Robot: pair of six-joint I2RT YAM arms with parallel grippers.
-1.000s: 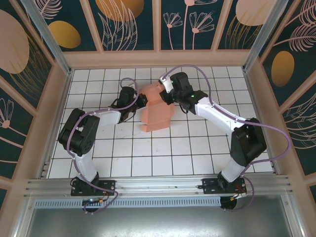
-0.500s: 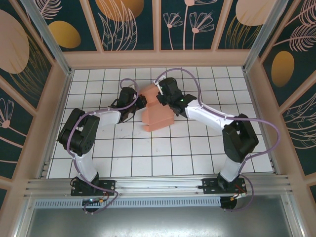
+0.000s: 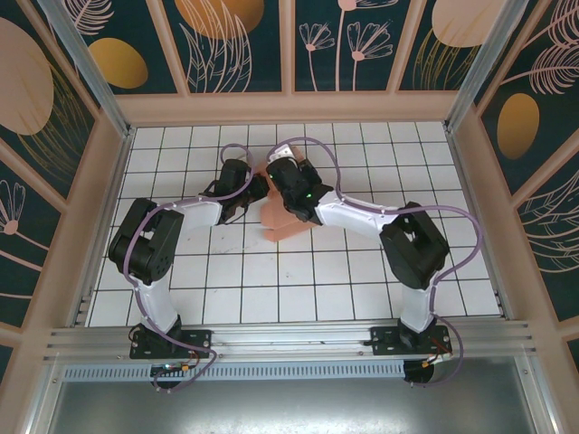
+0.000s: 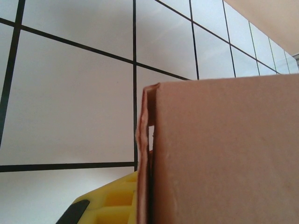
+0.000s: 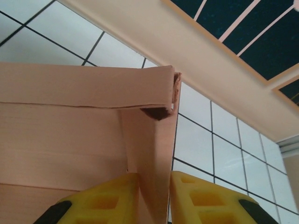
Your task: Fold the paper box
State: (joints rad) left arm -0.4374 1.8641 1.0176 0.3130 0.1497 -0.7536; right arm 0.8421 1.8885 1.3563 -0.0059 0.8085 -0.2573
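Note:
The salmon-pink paper box (image 3: pixel 291 223) stands partly folded on the white tiled floor (image 3: pixel 362 271), held between both arms. My left gripper (image 3: pixel 260 189) grips its left side; in the left wrist view one yellow finger (image 4: pixel 110 203) presses on a thin double wall (image 4: pixel 143 154), and the broad panel (image 4: pixel 224 154) hides the other finger. My right gripper (image 3: pixel 280 196) reaches over the box's top. In the right wrist view its two yellow fingers (image 5: pixel 105 200) stand part open on either side of an upright flap (image 5: pixel 152 154) under a folded-over top edge (image 5: pixel 93 86).
The box sits near the back of the tiled floor, roughly two tiles from the beige back wall (image 3: pixel 289 107). Side walls (image 3: pixel 104 208) close the pen left and right. The aluminium rail (image 3: pixel 289 339) with both arm bases runs along the near edge.
My right arm has swung left and now covers the top of the box. The box stands much as before. The left gripper has stayed in place.

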